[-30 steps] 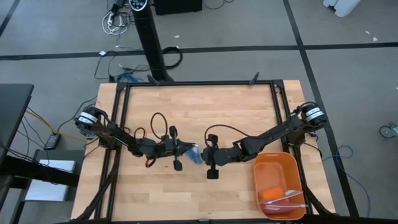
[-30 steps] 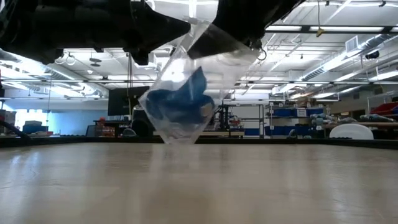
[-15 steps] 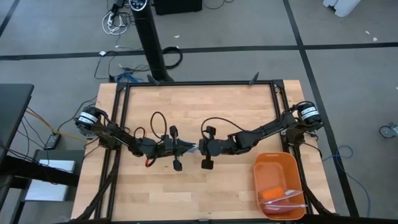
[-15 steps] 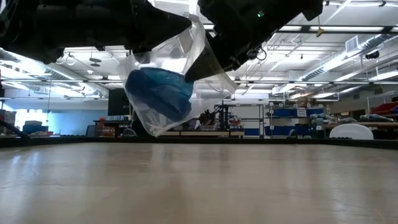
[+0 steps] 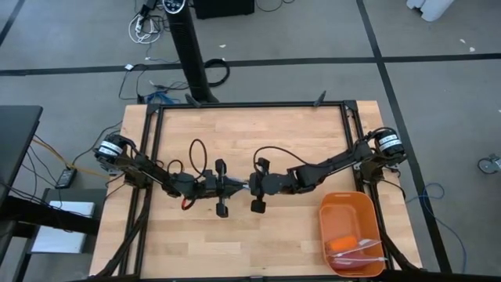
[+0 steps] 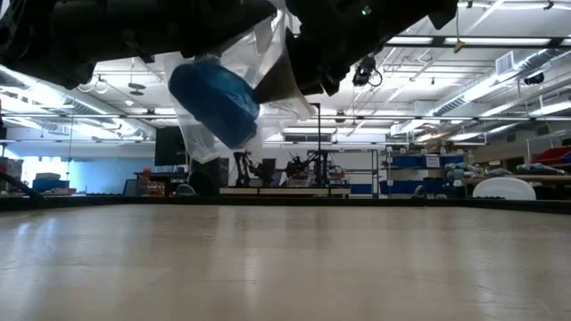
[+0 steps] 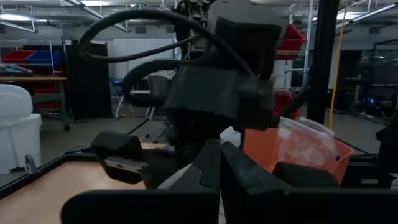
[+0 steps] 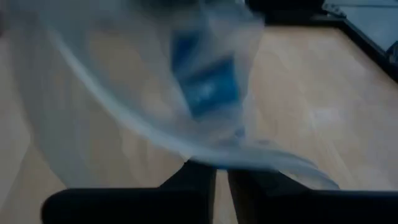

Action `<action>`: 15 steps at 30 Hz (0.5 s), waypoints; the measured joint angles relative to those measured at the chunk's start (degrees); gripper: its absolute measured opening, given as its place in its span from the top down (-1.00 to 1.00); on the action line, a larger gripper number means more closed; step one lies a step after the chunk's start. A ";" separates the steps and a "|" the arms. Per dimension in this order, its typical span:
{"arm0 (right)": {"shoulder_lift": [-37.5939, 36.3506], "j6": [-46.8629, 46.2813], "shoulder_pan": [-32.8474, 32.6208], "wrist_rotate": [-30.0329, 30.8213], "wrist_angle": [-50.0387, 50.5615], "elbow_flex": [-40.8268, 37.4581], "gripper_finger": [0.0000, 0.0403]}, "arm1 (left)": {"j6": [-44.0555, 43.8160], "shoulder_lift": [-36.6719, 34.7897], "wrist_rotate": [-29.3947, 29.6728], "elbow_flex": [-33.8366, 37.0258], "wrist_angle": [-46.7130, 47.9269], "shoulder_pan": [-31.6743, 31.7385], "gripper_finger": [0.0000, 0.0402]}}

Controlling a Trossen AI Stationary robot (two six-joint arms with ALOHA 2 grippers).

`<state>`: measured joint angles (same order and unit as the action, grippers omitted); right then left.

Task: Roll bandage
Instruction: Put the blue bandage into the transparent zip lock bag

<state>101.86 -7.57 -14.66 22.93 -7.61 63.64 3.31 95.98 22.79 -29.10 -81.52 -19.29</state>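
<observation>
Low view shows the bandage (image 6: 214, 100) bunched inside the clear bag (image 6: 259, 67), hanging above the table (image 6: 285, 259) from the left pincer (image 5: 232, 186), pressed together on it, and right pincer (image 5: 244, 186), grip undeterminable; unbagging and rolling remain.

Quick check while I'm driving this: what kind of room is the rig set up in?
Likely a robotics lab or workshop: a wooden table in a black frame on a grey taped floor, shelving with bins behind, ceiling strip lights overhead.
</observation>
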 joint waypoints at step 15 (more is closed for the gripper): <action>0.00 -4.48 -1.81 -0.97 1.15 0.00 0.64 | -0.78 -0.02 -0.43 0.00 0.04 0.00 1.00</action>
<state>101.86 -12.06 -16.47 21.97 -6.46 63.64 2.52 95.96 22.36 -29.10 -81.47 -19.29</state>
